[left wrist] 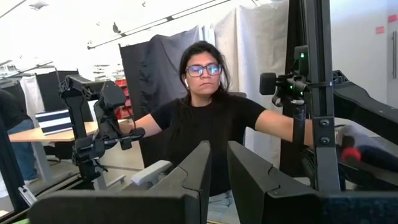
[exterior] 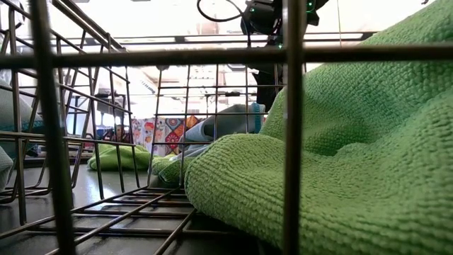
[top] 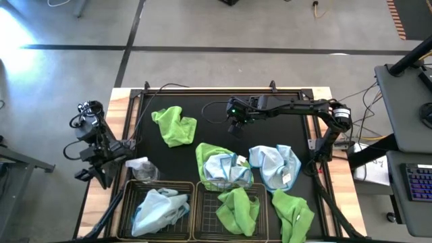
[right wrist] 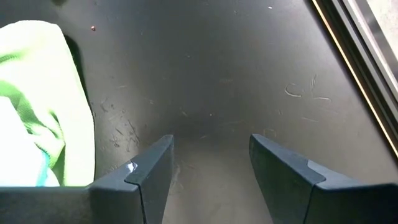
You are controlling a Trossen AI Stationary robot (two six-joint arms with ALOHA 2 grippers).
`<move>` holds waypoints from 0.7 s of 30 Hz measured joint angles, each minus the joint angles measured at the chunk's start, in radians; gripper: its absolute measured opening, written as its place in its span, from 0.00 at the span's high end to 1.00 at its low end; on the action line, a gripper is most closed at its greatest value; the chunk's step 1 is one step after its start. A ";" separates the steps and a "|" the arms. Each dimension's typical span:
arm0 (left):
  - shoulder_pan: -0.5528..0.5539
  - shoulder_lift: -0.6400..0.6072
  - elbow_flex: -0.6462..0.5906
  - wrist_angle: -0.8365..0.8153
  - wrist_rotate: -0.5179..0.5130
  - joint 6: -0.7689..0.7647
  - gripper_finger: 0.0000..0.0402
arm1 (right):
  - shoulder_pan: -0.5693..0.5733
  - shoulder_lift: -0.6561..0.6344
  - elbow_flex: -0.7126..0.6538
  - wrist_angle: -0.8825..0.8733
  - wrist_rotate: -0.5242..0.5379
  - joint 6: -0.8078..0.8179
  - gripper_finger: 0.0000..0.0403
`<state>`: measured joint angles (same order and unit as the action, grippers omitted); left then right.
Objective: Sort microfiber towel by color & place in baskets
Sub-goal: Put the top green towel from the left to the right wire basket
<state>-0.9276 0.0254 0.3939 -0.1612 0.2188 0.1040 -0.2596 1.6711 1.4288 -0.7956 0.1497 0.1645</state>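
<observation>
The microfiber towel set lies spread over your black mat (top: 223,111) and the two baskets at the counter's near edge. One pale blue towel (top: 156,209) sits crumpled inside the left basket (top: 126,196), and one lime green towel (top: 237,208) sits inside the right basket (top: 200,214); in the low view that green towel (exterior: 340,163) fills most of the picture behind the basket's wire (exterior: 294,127).

Outside the baskets you have a lone green towel (top: 175,125) toward the mat's far left and another green towel (top: 294,214) just beside the right basket at the mat's near right corner. In the middle a green towel (top: 206,156) lies under a blue one (top: 226,169), the pair overlapping the right basket's far rim, and a second blue towel (top: 275,165) lies touching them on the right. A small clear spray bottle (top: 142,167) stands just beyond the left basket.

Your right tool (top: 236,127) hangs over bare mat beyond the middle pile, between the lone green towel and the blue ones. Its wrist view shows the right tool (right wrist: 210,165) with fingers spread wide and nothing between them, and an edge of green towel off to one side.

Your left tool (top: 128,144) waits at the counter's left edge, off the mat, raised and aimed toward the room. Its fingers (left wrist: 189,180) stand close with a narrow gap, and they look empty, though you cannot be sure from this angle. A person (left wrist: 208,124) sits on the near side of the counter.
</observation>
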 joint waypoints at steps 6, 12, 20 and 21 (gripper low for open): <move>0.015 -0.006 0.000 0.000 0.000 0.000 0.90 | 0.000 0.000 0.000 0.000 0.000 0.001 0.49; 0.128 -0.019 0.000 0.000 0.000 -0.001 0.90 | 0.002 0.000 0.000 -0.010 0.000 0.010 0.49; 0.403 -0.026 0.000 0.002 0.000 -0.001 0.90 | 0.002 0.000 0.000 -0.015 0.000 0.012 0.49; 0.442 -0.026 0.000 0.002 0.000 -0.001 0.90 | 0.002 0.000 0.000 -0.015 0.000 0.012 0.49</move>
<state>-0.4856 -0.0002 0.3939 -0.1593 0.2188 0.1032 -0.2573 1.6711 1.4284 -0.8104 0.1497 0.1761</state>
